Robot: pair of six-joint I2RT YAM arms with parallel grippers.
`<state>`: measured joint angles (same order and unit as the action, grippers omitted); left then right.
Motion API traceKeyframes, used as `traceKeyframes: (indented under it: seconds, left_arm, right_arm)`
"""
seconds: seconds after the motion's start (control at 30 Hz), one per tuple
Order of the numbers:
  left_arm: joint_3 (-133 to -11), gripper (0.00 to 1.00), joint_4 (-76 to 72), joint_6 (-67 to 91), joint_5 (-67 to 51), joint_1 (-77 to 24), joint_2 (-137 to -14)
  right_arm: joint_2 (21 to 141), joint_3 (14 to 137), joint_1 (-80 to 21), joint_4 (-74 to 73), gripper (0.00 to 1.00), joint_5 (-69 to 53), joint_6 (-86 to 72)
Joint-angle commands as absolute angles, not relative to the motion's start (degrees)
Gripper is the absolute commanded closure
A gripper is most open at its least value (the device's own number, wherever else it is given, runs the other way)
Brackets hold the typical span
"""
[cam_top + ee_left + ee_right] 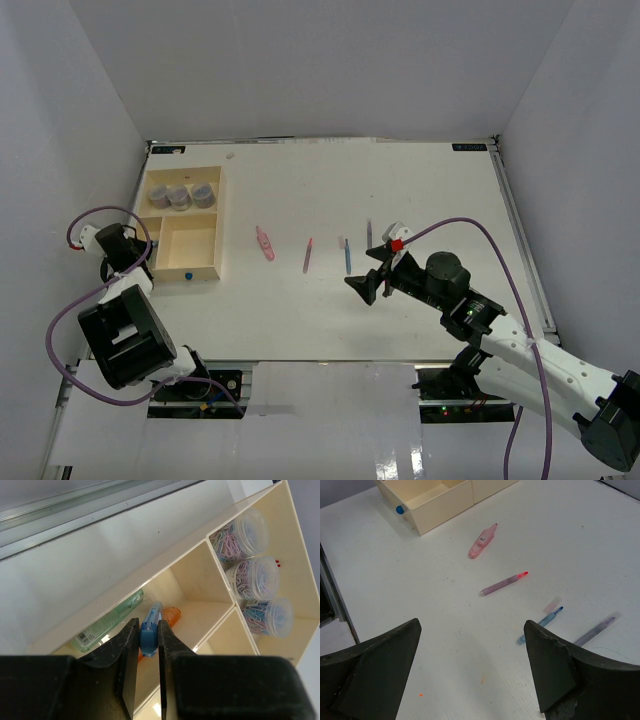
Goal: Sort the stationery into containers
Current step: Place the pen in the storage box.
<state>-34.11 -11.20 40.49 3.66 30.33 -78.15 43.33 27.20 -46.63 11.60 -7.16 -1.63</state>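
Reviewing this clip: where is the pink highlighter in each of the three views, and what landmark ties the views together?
Top external: the pink highlighter lies left of centre, just right of the tray.
Left wrist: not in it; this view looks into the tray.
Right wrist: upper centre, below and right of the tray corner.
Shared landmark: the cream tray, seen in all three.

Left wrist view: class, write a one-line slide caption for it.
Left pincer shut on a blue marker over the tray compartment holding a green marker and an orange marker.
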Motion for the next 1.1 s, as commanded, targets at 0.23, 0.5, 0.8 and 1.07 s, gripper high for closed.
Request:
traceKeyframes:
  seconds: [0.23,0.5,0.8,1.07]
  left_arm:
    - [-33.6,0.64,-11.3,40.9,2.5,30.7,-77.7]
    - [-34.4,0.45,-8.7,40.3,2.5,30.7,-76.0]
    - [-35.7,0.23,-3.4,39.9,1.4,30.7,-69.9]
    - [-36.9,0.14,3.2,40.7,-1.0,30.7,-66.3]
  right_arm:
    - [43.3,27.2,-47.0,12.4,0.1,-5.4,-0.9]
    - [43.4,27.2,-46.9,12.4,0.1,-5.3,-0.8]
    - [43.8,28.3,-47.0,11.3,0.1,-4.7,-0.7]
    - [45.2,31.0,-47.0,7.7,0.1,-2.7,-0.4]
